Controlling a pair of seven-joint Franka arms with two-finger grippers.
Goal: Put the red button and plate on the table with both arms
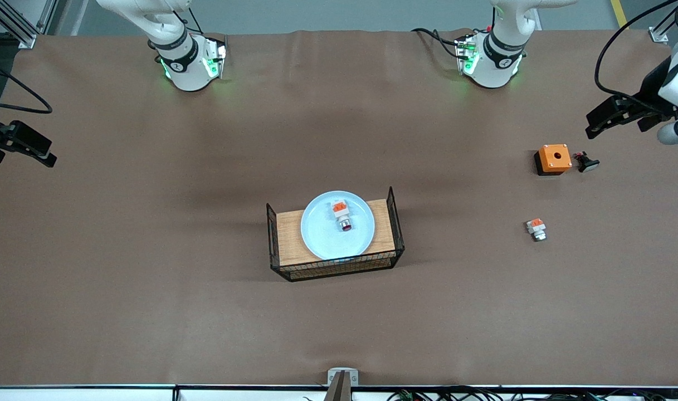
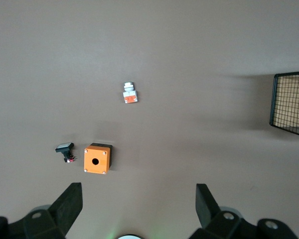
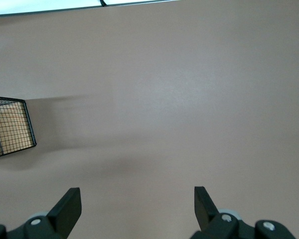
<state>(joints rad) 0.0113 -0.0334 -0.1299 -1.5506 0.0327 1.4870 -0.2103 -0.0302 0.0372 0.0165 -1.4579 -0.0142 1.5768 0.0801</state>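
The pale blue plate lies on a small wooden board with black wire sides at the middle of the brown table. The red button lies on the plate, its dark red cap toward the front camera. My left gripper hangs open and empty over the left arm's end of the table; in the left wrist view its fingers stand wide apart. My right gripper hangs open and empty over the right arm's end; it also shows open in the right wrist view.
Toward the left arm's end lie an orange box with a hole, a black part with a pale cap and a white-orange part with a silver cap. The board's wire side shows in both wrist views.
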